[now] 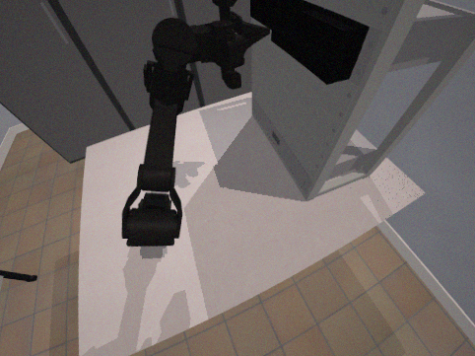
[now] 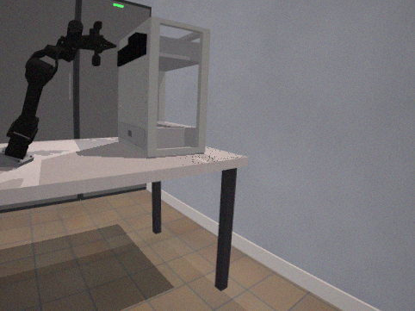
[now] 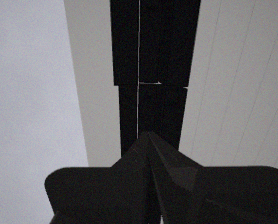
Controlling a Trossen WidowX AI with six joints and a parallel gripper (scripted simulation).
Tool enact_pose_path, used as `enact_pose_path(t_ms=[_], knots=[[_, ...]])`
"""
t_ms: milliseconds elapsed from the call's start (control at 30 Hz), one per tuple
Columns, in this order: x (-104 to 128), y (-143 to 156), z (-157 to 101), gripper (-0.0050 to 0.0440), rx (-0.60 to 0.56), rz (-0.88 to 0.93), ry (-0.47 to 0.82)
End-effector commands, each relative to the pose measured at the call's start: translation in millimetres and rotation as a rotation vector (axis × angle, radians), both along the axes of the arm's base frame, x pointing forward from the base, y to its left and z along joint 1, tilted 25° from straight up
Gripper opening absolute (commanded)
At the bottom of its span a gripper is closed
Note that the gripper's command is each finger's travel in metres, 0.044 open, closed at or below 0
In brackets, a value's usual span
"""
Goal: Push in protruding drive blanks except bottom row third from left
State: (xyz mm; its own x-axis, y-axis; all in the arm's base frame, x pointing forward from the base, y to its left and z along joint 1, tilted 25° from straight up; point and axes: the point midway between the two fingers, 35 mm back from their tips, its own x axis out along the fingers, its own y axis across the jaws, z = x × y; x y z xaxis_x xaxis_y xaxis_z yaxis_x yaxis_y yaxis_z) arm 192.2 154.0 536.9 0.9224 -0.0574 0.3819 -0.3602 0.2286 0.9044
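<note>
My claw (image 1: pixel 263 31), pinched fully shut and holding nothing, points its tip at the left end of the dark drive blanks (image 1: pixel 315 39) high on the front of the rack (image 2: pixel 151 103). In the wrist view the closed fingertips line up on a vertical seam between dark panels (image 3: pixel 160 45), with a horizontal break just above.

From here, I judge the push should go straight and level into the face of one blank, not onto the seam, so I would shift sideways to a panel's middle first. Because the contact sits near the rack's top and the rack stands loose on the table (image 2: pixel 129 172), a slow, steady press matters; a hard shove up there could rock it backward or slide it out of place.

Counting, near to far: one arm, its base (image 1: pixel 150 227) at the table's near side; one claw; one table. On it stands one grey rack, and beyond, three dark cabinet doors (image 2: pixel 39 65). How many blanks stick out I cannot tell. The dark band reads as one mass from above, and the one small mark (image 1: pixel 275 137) is low on the rack's front, well below the blanks.
</note>
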Motion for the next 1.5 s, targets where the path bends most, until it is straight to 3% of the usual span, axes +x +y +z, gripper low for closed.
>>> enact_pose_path(t_ms=[0,367,633,1167,1467], knots=[[-2.0,-17.1,0.1,0.0,0.013,0.003,-0.007],[-4.0,-73.9,-11.9,0.0,0.013,0.003,-0.007],[-4.6,-91.6,-15.7,0.0,0.013,0.003,-0.007],[-3.0,-97.4,-16.1,0.0,0.013,0.003,-0.008],[15.7,-98.6,-8.2,0.0,0.013,0.003,-0.007]])
